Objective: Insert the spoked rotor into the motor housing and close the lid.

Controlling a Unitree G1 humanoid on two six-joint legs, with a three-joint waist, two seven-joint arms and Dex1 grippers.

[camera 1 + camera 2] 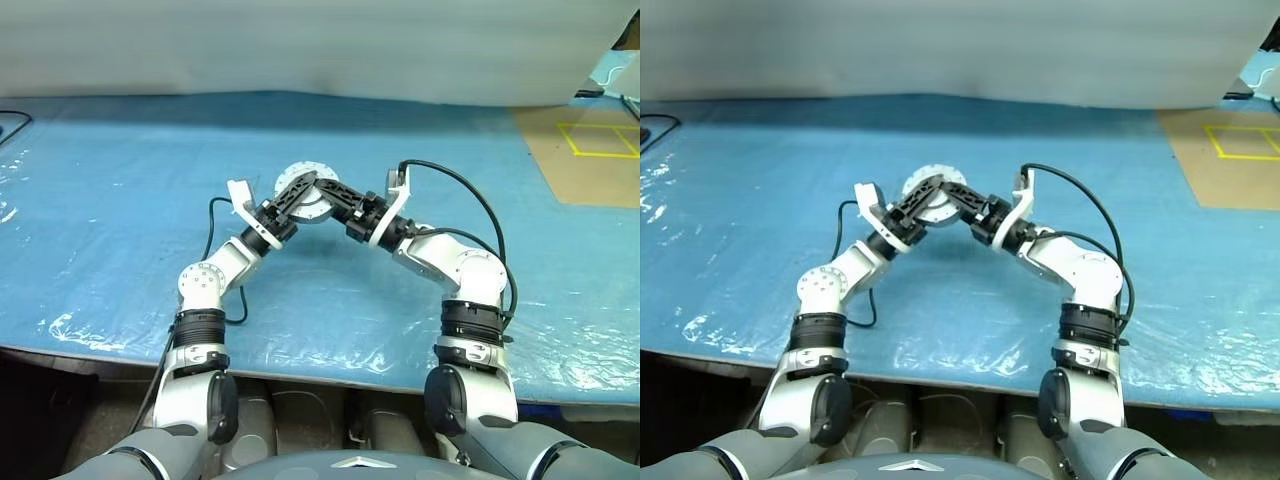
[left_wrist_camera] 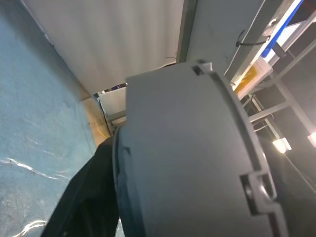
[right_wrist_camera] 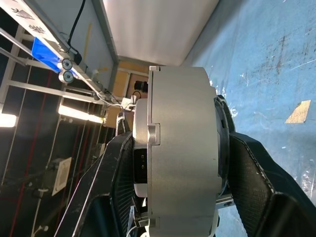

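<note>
**Two claws meet around a grey motor drum, held above the blue table**

Nearest, right claw [image 3: 180, 143] partly closed and clamped across the drum's sides, what looks like the grey lid [image 3: 177, 98] sitting against the dark-rimmed housing [image 3: 223, 148], likely with the spoked wheel inside. Left claw [image 1: 292, 198] up against the round face from the other side; cannot tell whether gripping or merely touching. Beyond, the table [image 1: 120, 200]. Best done by holding the right grip firm, pressing square along the axis, and matching the rim notches before seating.
</note>
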